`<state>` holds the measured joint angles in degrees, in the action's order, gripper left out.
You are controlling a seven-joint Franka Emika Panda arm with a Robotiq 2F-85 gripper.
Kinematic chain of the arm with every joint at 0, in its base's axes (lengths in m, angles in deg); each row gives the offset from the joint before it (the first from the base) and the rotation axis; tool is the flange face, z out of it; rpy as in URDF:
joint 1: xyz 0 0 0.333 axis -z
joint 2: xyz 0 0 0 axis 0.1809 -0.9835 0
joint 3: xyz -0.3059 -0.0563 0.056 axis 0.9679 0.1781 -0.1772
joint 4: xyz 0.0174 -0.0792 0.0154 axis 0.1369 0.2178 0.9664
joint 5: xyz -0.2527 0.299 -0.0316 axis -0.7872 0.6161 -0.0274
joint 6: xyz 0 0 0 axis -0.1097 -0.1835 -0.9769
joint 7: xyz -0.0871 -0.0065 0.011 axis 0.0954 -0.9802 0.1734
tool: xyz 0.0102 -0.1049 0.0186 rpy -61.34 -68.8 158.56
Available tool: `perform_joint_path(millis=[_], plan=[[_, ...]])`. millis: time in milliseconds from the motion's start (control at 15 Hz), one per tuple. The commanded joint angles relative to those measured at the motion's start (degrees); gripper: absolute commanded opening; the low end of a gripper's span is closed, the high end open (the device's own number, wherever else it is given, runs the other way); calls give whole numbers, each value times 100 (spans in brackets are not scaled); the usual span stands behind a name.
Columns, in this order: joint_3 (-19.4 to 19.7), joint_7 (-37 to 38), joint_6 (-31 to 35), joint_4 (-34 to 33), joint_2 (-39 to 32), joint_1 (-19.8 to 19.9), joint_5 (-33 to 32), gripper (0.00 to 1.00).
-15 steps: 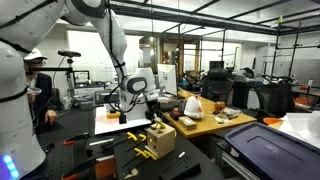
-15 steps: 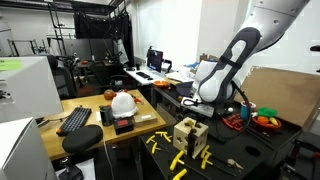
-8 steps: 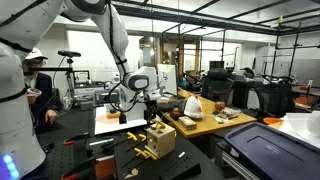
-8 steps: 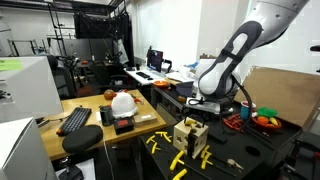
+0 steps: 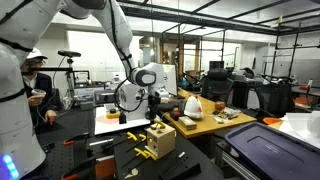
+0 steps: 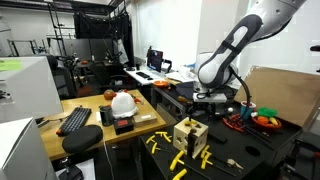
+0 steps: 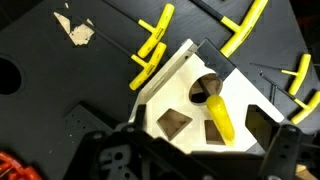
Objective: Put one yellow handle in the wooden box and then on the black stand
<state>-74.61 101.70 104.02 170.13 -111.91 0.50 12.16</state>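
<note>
In an exterior view, the white jointed arm (image 5: 112, 35) arcs down from the upper left. Its black two-finger pincer (image 5: 153, 104) hangs straight over the small pale light-wood box with dark holes (image 5: 157, 138), higher than a second ago.

In the other exterior view, the pincer (image 6: 207, 104) points downward, clear of the box (image 6: 190, 132), having lifted off its top.

In the wrist view, the pincer (image 7: 192, 152) stands wide apart, gripping nothing. A glossy yellow plastic handle (image 7: 219, 118) sits slanted in the box's (image 7: 185, 78) round top hole. Loose yellow handles (image 7: 150, 55) lie on the black tabletop (image 7: 60, 85) nearby.
</note>
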Motion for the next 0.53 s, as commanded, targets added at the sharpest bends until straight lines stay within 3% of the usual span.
perform_joint_path(millis=[0,467], plan=[[-155,-604,-544,-355,-14,158,-106,100],[-354,-1803,-2021,-1604,-596,247,-261,100]])
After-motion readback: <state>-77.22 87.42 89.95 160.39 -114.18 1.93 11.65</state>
